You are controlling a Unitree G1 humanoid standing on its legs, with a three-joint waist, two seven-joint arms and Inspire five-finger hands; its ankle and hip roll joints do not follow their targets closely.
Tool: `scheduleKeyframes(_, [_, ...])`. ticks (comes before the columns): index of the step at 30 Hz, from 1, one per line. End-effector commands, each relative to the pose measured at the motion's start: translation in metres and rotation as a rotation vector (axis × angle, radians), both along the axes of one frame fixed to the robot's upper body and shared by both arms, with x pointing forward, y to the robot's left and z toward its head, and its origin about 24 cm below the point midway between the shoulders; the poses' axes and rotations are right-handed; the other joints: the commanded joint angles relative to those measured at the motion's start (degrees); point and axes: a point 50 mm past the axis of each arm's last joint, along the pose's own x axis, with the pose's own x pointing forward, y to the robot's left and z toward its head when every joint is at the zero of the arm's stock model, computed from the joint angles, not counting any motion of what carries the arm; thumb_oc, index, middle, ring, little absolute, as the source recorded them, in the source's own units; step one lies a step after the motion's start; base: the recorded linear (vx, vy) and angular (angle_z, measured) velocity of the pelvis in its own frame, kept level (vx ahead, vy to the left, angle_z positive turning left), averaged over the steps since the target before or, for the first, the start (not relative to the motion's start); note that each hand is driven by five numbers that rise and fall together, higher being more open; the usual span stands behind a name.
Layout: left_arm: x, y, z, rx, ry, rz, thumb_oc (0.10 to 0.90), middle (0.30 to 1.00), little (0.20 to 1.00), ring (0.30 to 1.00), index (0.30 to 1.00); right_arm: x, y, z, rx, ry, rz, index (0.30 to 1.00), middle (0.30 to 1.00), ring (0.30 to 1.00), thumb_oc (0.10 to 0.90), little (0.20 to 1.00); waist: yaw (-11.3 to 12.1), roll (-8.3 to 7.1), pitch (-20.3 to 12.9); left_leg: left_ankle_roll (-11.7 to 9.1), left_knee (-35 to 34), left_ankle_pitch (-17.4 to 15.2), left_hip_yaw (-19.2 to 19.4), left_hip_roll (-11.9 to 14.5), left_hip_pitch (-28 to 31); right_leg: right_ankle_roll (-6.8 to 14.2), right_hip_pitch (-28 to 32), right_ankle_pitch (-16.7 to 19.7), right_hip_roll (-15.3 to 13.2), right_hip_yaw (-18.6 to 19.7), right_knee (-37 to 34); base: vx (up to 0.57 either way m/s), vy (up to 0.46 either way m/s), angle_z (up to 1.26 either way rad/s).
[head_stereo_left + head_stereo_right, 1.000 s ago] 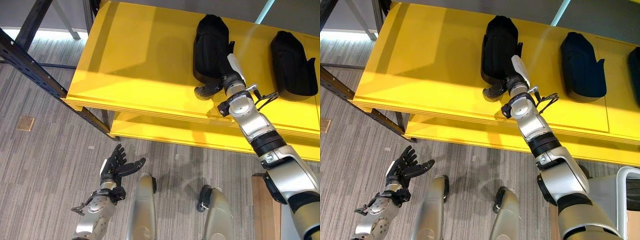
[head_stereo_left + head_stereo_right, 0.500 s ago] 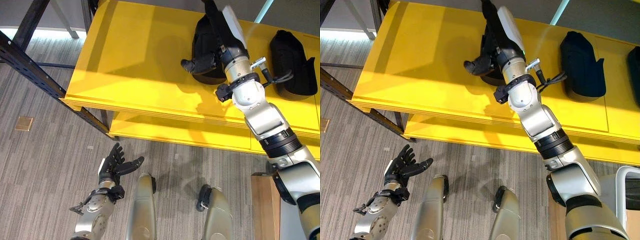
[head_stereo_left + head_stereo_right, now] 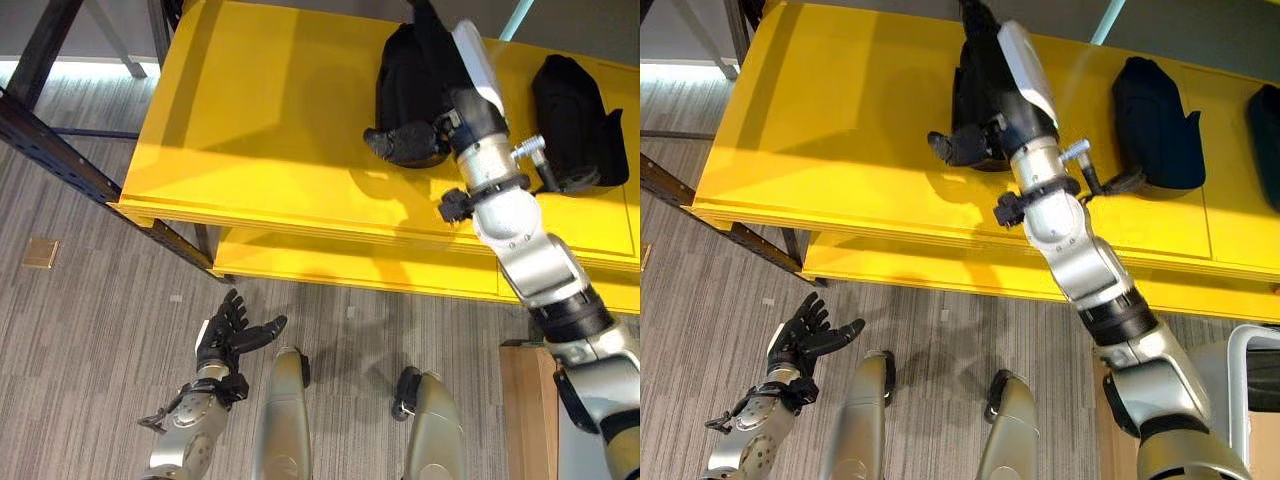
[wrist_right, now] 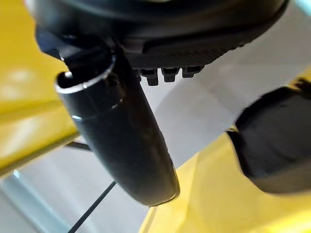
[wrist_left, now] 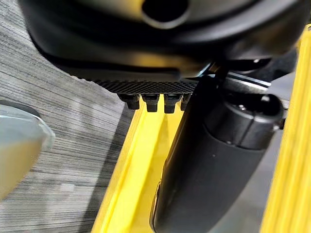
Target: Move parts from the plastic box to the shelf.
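A yellow shelf (image 3: 270, 120) is spanning the upper part of both eye views, standing on a dark metal frame (image 3: 60, 150) above a grey carpeted floor (image 3: 90, 340). Two black moulded parts are lying on the shelf top, well apart from each other: one part (image 3: 405, 75) near the middle and a second part (image 3: 570, 120) further to the robot's right. In the right eye view the edge of a third dark part (image 3: 1265, 130) is showing at the far right.

The right hand (image 3: 400, 140) is reaching over the middle part, its thumb sticking out toward the robot's left over the near end of the part; its fingers are open.

The left hand (image 3: 228, 335) is hanging low over the floor, palm facing inward, fingers spread and relaxed, holding nothing.
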Motion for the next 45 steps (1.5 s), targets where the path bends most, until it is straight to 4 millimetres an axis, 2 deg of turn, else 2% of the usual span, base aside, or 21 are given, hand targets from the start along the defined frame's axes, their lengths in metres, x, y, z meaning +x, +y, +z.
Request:
scheduleKeyframes(1, [0.003, 0.004, 0.023, 0.019, -0.138, 0.014, 0.900, 1.000, 1.000, 1.000, 1.000, -0.030, -0.008, 0.033, 0.119, -0.225, 0.103, 1.000, 1.000, 1.000, 0.900, 1.000, -0.65, -0.47, -3.94, -0.51, -4.87, 0.32, -4.48, 1.24, 1.81, -1.40, 4.74, -3.85, 0.72, -1.04, -0.17, 0.03, -0.011, 0.00])
scheduleKeyframes(6, [-0.007, 0.004, 0.013, -0.004, -0.103, 0.038, 0.900, 1.000, 1.000, 1.000, 1.000, -0.051, -0.028, -0.021, 0.219, -0.072, 0.126, 1.000, 1.000, 1.000, 0.900, 1.000, -2.30, -1.51, -5.46, -0.64, -9.60, 2.09, -4.22, 1.60, 5.00, -0.59, 8.67, -1.25, 1.55, -2.31, -5.91, 0.06, -0.023, -0.02])
scheduleKeyframes(7, [-0.012, 0.004, 0.007, -0.017, -0.086, 0.044, 0.900, 1.000, 1.000, 1.000, 1.000, -0.061, -0.034, -0.040, 0.254, -0.015, 0.133, 1.000, 1.000, 1.000, 0.900, 1.000, -3.11, -1.90, -6.30, -0.65, -12.58, 3.51, -4.10, 1.78, 6.98, -0.08, 11.16, 0.29, 2.07, -3.11, -9.32, 0.10, -0.013, -0.06])
scheduleKeyframes(9, [-0.015, 0.005, 0.005, -0.020, -0.076, 0.050, 0.900, 1.000, 1.000, 1.000, 1.000, -0.067, -0.038, -0.048, 0.267, 0.008, 0.128, 1.000, 1.000, 1.000, 0.900, 1.000, -3.52, -1.99, -6.67, -0.63, -14.53, 4.24, -3.82, 1.84, 8.13, 0.20, 12.39, 1.10, 2.24, -3.48, -11.26, 0.09, 0.005, 0.04])
scheduleKeyframes(11, [-0.028, 0.013, -0.004, -0.017, -0.042, 0.072, 0.900, 1.000, 1.000, 1.000, 1.000, -0.086, -0.057, -0.076, 0.256, 0.096, 0.062, 1.000, 1.000, 1.000, 0.900, 1.000, -5.21, -2.02, -8.88, -0.77, -22.89, 7.54, -2.93, 1.88, 13.35, 1.68, 17.26, 4.31, 2.66, -4.40, -19.13, 0.16, 0.040, -0.01])
scheduleKeyframes(13, [-0.035, 0.016, -0.010, -0.022, -0.021, 0.087, 0.900, 1.000, 1.000, 1.000, 1.000, -0.094, -0.065, -0.093, 0.285, 0.169, 0.044, 1.000, 1.000, 1.000, 0.900, 1.000, -5.90, -2.04, -10.06, -1.13, -27.56, 9.37, -2.21, 1.94, 16.35, 2.29, 20.22, 5.96, 2.82, -5.16, -23.69, 0.14, 0.034, -0.06])
scheduleKeyframes(16, [-0.046, 0.020, -0.018, -0.021, 0.016, 0.102, 0.900, 1.000, 1.000, 1.000, 1.000, -0.103, -0.073, -0.114, 0.306, 0.259, 0.001, 1.000, 1.000, 1.000, 0.900, 1.000, -6.43, -1.98, -12.87, -1.45, -36.36, 12.43, -1.04, 2.13, 21.50, 3.17, 24.12, 8.94, 3.20, -6.01, -30.56, 0.14, 0.038, 0.01])
scheduleKeyframes(23, [-0.060, 0.021, -0.026, -0.034, 0.044, 0.134, 0.900, 1.000, 1.000, 1.000, 1.000, -0.112, -0.088, -0.167, 0.404, 0.465, -0.139, 1.000, 1.000, 1.000, 0.900, 1.000, -6.99, -2.13, -17.63, -1.37, -49.17, 16.48, 1.99, 1.42, 30.68, 5.46, 30.80, 15.57, 2.56, -6.65, -39.29, 0.11, 0.074, 0.00])
scheduleKeyframes(24, [-0.061, 0.020, -0.025, -0.037, 0.041, 0.132, 0.900, 1.000, 1.000, 1.000, 1.000, -0.115, -0.090, -0.183, 0.473, 0.526, -0.163, 1.000, 1.000, 1.000, 0.900, 1.000, -7.06, -2.21, -18.52, -1.32, -50.69, 16.62, 2.46, 1.01, 31.95, 5.90, 31.68, 16.75, 2.26, -6.54, -40.65, 0.06, 0.096, -0.05])
scheduleKeyframes(29, [-0.061, 0.020, -0.022, -0.016, 0.031, 0.109, 0.900, 1.000, 1.000, 1.000, 1.000, -0.120, -0.093, -0.199, 0.514, 0.590, -0.198, 1.000, 1.000, 1.000, 0.900, 1.000, -7.17, -2.51, -19.47, -0.71, -51.70, 16.00, 3.60, 0.09, 33.82, 6.52, 32.22, 18.64, 1.32, -5.39, -41.41, 0.03, 0.102, -0.04])
scheduleKeyframes(30, [-0.058, 0.018, -0.019, -0.001, 0.018, 0.091, 0.900, 1.000, 1.000, 1.000, 1.000, -0.123, -0.094, -0.205, 0.554, 0.609, -0.210, 1.000, 1.000, 1.000, 0.900, 1.000, -7.38, -2.62, -19.52, -0.32, -51.06, 15.42, 3.79, -0.40, 33.96, 6.80, 32.13, 19.57, 0.77, -4.95, -41.11, 0.00, 0.292, -0.04])
scheduleKeyframes(31, [-0.050, 0.015, -0.013, 0.065, 0.008, 0.010, 0.900, 1.000, 1.000, 1.000, 1.000, -0.131, -0.095, -0.223, 0.645, 0.680, -0.238, 1.000, 1.000, 1.000, 0.900, 1.000, -8.62, -2.64, -18.93, 1.30, -49.95, 13.50, 4.82, -2.19, 34.83, 7.41, 31.20, 21.66, -0.58, -2.57, -39.39, 0.00, 0.292, -0.04])
scheduleKeyframes(33, [-0.046, 0.016, -0.010, 0.095, -0.003, -0.012, 0.900, 1.000, 1.000, 1.000, 1.000, -0.134, -0.095, -0.227, 0.673, 0.690, -0.246, 1.000, 1.000, 1.000, 0.900, 1.000, -8.99, -2.69, -18.48, 1.79, -49.61, 13.08, 5.28, -2.81, 34.80, 7.41, 30.37, 22.56, -0.97, -1.53, -38.57, -0.05, 0.237, -0.19])
scheduleKeyframes(35, [-0.038, 0.016, -0.005, 0.137, -0.022, -0.042, 0.900, 1.000, 1.000, 1.000, 1.000, -0.136, -0.093, -0.230, 0.717, 0.696, -0.246, 1.000, 1.000, 1.000, 0.900, 1.000, -10.39, -2.73, -17.09, 2.59, -49.43, 12.75, 6.68, -3.64, 34.72, 7.41, 28.04, 26.19, -1.47, 1.31, -37.65, -0.15, 0.236, -0.43])
scheduleKeyframes(37, [-0.031, 0.013, -0.001, 0.145, -0.045, -0.056, 0.900, 1.000, 1.000, 1.000, 1.000, -0.140, -0.092, -0.233, 0.736, 0.705, -0.256, 1.000, 1.000, 1.000, 0.900, 1.000, -11.36, -2.39, -16.53, 2.98, -50.14, 12.39, 9.53, -4.54, 34.69, 7.41, 25.70, 32.26, -2.91, 2.56, -40.07, -0.18, 0.271, -1.11])
scheduleKeyframes(38, [-0.031, 0.014, 0.000, 0.140, -0.052, -0.042, 0.900, 1.000, 1.000, 1.000, 1.000, -0.141, -0.092, -0.236, 0.744, 0.710, -0.264, 1.000, 1.000, 1.000, 0.900, 1.000, -11.29, -1.62, -15.46, 3.51, -50.31, 11.88, 12.41, -4.60, 35.24, 7.41, 23.97, 33.62, -4.29, -0.65, -40.41, -0.23, 0.482, -1.49])
scheduleKeyframes(39, [-0.033, 0.015, -0.007, 0.113, -0.028, -0.002, 0.900, 1.000, 1.000, 1.000, 1.000, -0.138, -0.090, -0.240, 0.734, 0.731, -0.259, 1.000, 1.000, 1.000, 0.900, 1.000, -9.54, 0.44, -13.76, 4.55, -50.65, 10.37, 16.94, -3.54, 36.95, 7.24, 24.33, 25.80, -6.46, -12.50, -34.87, -0.18, 0.397, -1.96])
scheduleKeyframes(40, [-0.033, 0.015, -0.007, 0.112, -0.028, -0.001, 0.900, 1.000, 1.000, 1.000, 1.000, -0.138, -0.090, -0.240, 0.733, 0.730, -0.259, 1.000, 1.000, 1.000, 0.900, 1.000, -9.54, 0.44, -13.62, 4.54, -50.68, 10.32, 16.98, -3.56, 37.13, 7.24, 24.34, 25.57, -6.52, -12.42, -34.60, -0.16, 0.334, -2.24])
scheduleKeyframes(42, [-0.040, 0.017, -0.012, 0.070, -0.016, 0.059, 0.900, 1.000, 1.000, 1.000, 1.000, -0.134, -0.086, -0.242, 0.714, 0.751, -0.244, 1.000, 1.000, 1.000, 0.900, 1.000, -7.32, 0.30, -12.97, 5.00, -50.59, 10.38, 21.71, -3.09, 37.90, 6.65, 25.72, 23.39, -8.97, -20.75, -31.82, -0.12, 0.093, -2.02])
scheduleKeyframes(44, [-0.049, 0.018, -0.017, 0.032, 0.007, 0.090, 0.900, 1.000, 1.000, 1.000, 1.000, -0.131, -0.084, -0.245, 0.692, 0.779, -0.235, 1.000, 1.000, 1.000, 0.900, 1.000, -6.31, -0.78, -12.97, 4.86, -50.82, 10.21, 25.14, -3.00, 39.16, 6.76, 27.02, 24.21, -9.54, -23.43, -33.24, -0.06, -0.035, -1.19])
scheduleKeyframes(45, [-0.050, 0.018, -0.017, 0.032, 0.008, 0.091, 0.900, 1.000, 1.000, 1.000, 1.000, -0.131, -0.083, -0.245, 0.692, 0.780, -0.234, 1.000, 1.000, 1.000, 0.900, 1.000, -6.09, -0.78, -12.88, 4.80, -50.86, 10.19, 25.44, -2.94, 39.42, 6.75, 27.15, 24.42, -9.35, -23.19, -33.58, -0.02, -0.149, -1.35])
